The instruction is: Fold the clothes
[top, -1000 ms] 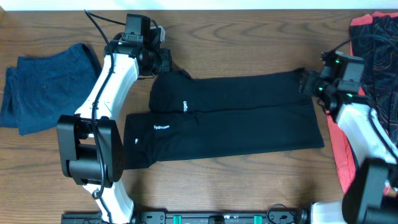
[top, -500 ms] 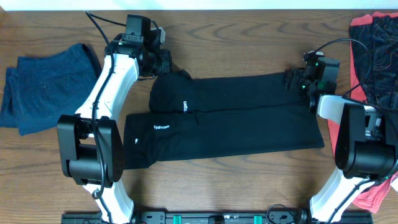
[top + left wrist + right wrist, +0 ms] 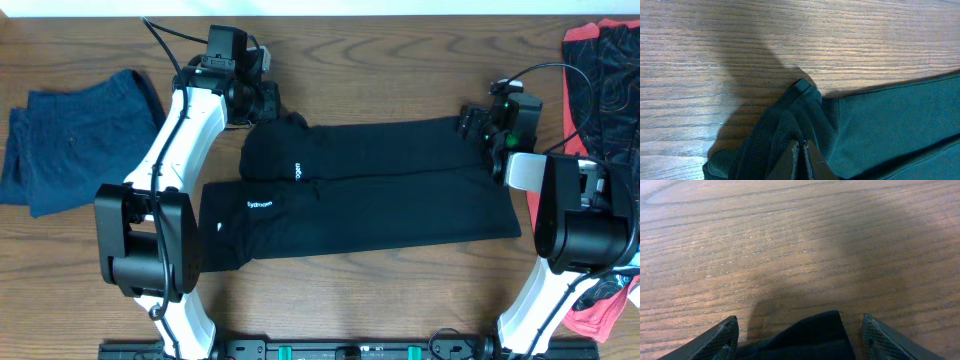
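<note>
Black trousers [image 3: 380, 190] lie flat across the middle of the table, folded lengthwise, with white lettering near the left end. My left gripper [image 3: 272, 108] is at their far left corner and is shut on a bunched fold of the black fabric [image 3: 785, 125], which it pinches between its fingertips [image 3: 801, 150]. My right gripper [image 3: 472, 124] is at the far right corner, fingers wide open [image 3: 799, 330], with the corner of the cloth [image 3: 815, 330] between them and not gripped.
Folded blue shorts [image 3: 70, 140] lie at the left of the wooden table [image 3: 380, 60]. A red and black garment [image 3: 600, 80] is heaped at the right edge, behind the right arm.
The right arm has swung left and back, so its gripper now sits over the trousers' far right corner. The left gripper has stayed in place with the cloth.
</note>
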`<act>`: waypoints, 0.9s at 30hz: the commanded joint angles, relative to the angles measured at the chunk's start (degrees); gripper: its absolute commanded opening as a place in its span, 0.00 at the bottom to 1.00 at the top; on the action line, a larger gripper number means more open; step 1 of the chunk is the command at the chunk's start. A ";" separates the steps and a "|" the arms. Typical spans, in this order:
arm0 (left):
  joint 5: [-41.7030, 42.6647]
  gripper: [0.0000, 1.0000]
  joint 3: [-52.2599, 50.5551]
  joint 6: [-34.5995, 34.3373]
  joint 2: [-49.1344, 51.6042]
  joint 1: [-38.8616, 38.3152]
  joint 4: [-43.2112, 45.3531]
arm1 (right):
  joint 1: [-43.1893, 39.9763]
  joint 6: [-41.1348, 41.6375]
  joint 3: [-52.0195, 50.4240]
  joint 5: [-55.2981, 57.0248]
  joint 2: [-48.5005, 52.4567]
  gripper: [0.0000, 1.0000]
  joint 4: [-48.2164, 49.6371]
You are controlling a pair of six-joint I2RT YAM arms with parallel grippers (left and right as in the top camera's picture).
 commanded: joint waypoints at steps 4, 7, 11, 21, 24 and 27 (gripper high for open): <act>0.48 0.06 -0.72 -0.04 0.33 -0.07 -0.17 | 0.52 -0.20 0.94 -2.69 2.56 0.71 -0.92; 0.33 0.06 -0.72 -0.04 0.33 -0.07 -0.20 | 0.55 -0.15 1.05 -4.90 2.56 0.54 -1.42; 0.33 0.06 -0.72 -0.04 0.33 -0.07 -0.20 | 0.61 -0.15 1.05 -4.52 2.56 0.15 -3.43; 0.35 0.06 -0.70 -0.04 0.28 -0.07 -0.46 | -0.13 3.17 1.09 3.74 -0.20 0.01 -8.02; 0.35 0.06 -0.70 -0.04 0.09 -0.07 -1.64 | -0.70 3.28 1.11 7.15 -3.85 0.01 -11.41; 0.35 0.06 -0.70 -0.07 -0.02 -0.07 -3.85 | -1.18 3.26 1.11 9.42 -8.48 0.01 -15.78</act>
